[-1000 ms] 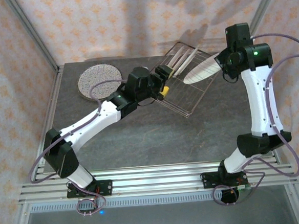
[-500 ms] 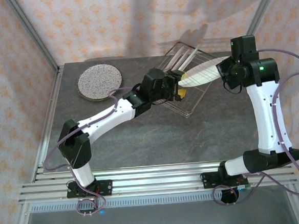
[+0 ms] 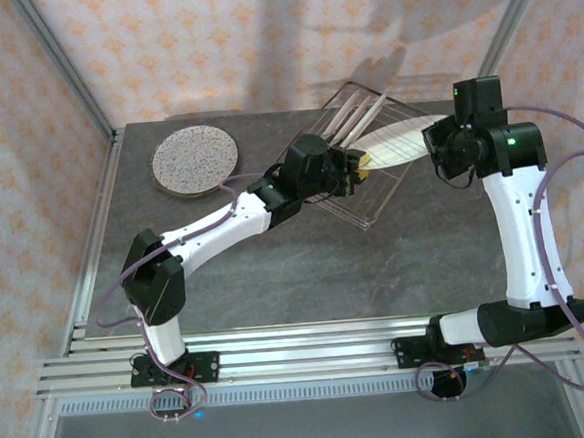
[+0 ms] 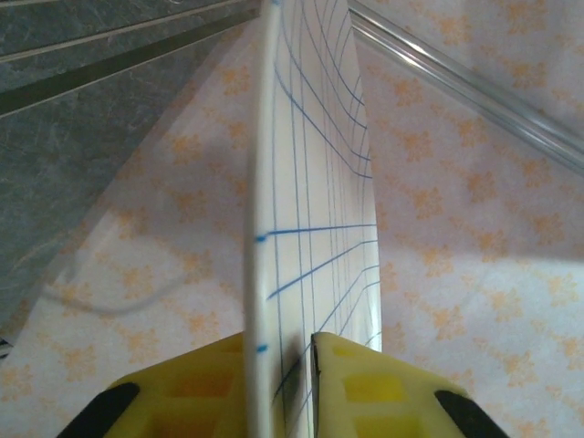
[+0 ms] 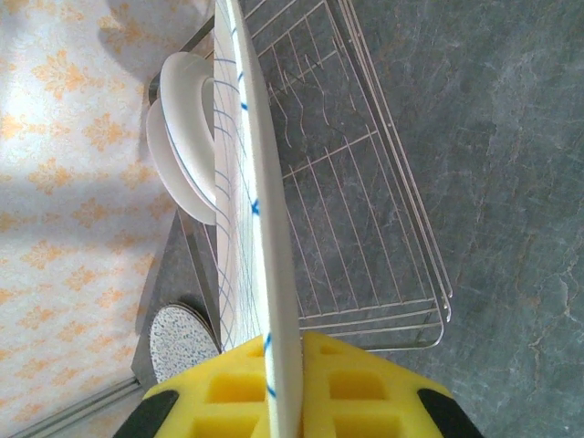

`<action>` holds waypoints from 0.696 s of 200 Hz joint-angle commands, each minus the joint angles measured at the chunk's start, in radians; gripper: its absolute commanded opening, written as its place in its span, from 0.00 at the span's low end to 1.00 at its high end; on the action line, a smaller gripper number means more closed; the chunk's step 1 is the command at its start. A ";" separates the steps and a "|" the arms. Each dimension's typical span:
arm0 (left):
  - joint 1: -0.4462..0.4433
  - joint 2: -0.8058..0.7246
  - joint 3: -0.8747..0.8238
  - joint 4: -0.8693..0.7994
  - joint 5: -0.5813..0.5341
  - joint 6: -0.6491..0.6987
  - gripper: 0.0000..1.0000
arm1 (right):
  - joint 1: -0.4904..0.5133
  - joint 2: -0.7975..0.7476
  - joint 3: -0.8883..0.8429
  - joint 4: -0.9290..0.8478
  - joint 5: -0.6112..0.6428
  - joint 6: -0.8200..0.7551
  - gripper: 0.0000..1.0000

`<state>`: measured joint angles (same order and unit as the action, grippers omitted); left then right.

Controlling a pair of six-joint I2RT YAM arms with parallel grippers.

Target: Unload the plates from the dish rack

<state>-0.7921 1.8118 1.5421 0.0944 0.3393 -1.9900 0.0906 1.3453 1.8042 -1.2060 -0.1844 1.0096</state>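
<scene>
Top external view: the grey stone surface [image 3: 276, 270] carries the wire dish rack [image 3: 376, 195] at the far side, a little right of the middle. A speckled plate [image 3: 196, 161] lies flat on the surface at the far left, well apart from the rack. Three white plates [image 3: 350, 120] stand on edge in the far corner of the rack.

Above the rack hangs a checked plate [image 3: 397, 139], cream with blue lines. It is tilted and appears as a narrow oval. Its long axis runs left to right, with the right end slightly farther.

The left end effector [image 3: 360, 164] is closed on the left rim of this plate, and the right end effector [image 3: 433, 141] is closed on the right rim. Each wrist view shows the rim edge-on, pinched between two yellow pads.
</scene>
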 commanded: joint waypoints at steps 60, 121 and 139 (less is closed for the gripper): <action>-0.002 -0.049 -0.020 0.078 0.012 -0.013 0.00 | -0.006 -0.062 -0.026 0.063 -0.017 -0.035 0.04; 0.007 -0.074 -0.028 0.153 0.059 0.025 0.00 | -0.006 -0.074 0.013 0.063 -0.009 -0.185 0.55; 0.018 -0.077 -0.013 0.161 0.073 0.055 0.00 | -0.006 -0.070 0.043 0.067 -0.029 -0.240 0.65</action>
<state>-0.7853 1.7973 1.5036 0.1398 0.3748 -1.9911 0.0879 1.2797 1.7912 -1.1542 -0.2085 0.8665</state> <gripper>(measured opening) 0.069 0.607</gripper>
